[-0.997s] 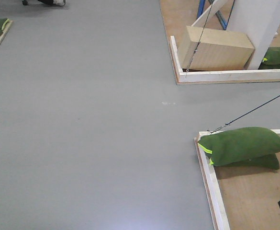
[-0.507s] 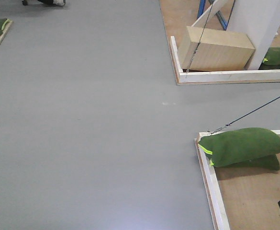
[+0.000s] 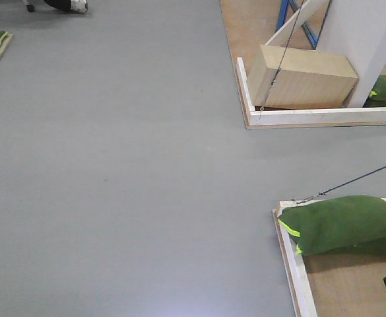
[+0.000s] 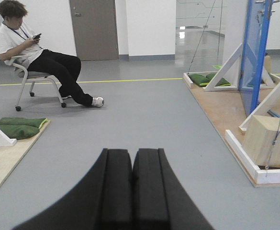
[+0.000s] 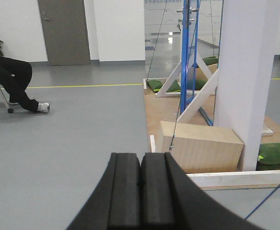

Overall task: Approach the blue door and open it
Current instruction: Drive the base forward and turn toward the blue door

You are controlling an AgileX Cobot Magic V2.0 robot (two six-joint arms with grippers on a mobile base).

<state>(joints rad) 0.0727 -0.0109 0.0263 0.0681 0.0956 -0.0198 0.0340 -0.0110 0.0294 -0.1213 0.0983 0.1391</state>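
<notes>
Both arms are idle. The left tool (image 4: 132,158) has its black pads pressed flat together on nothing, and the right tool (image 5: 140,160) is the same, so I am only driving at this stage. The blue door (image 4: 254,52) stands at the upper right of the left wrist view, on a wooden platform (image 4: 216,108) beyond open grey floor (image 3: 113,165). A white diagonal brace (image 4: 226,67) props its frame. In the right wrist view I see it almost edge-on at upper centre, just left of a broad white panel (image 5: 247,72). Silver fittings (image 5: 187,10) stick out high on its edge, and I take them for the lever handle, though they are too small to be sure. A pale box (image 5: 199,146) sits at the foot of that panel, inside the white timber edging (image 3: 311,117). Green sandbags (image 3: 341,221) and a thin guy line (image 3: 357,178) lie to the lower right of the front view, and a seated person (image 4: 29,48) is at the far left, well apart from my path. I judge the door stiff, glossy and too slick to push by its face. I would grip the metal lever near its free end, press it down, then swing the panel gently, since the stand looks light enough to shift.
</notes>
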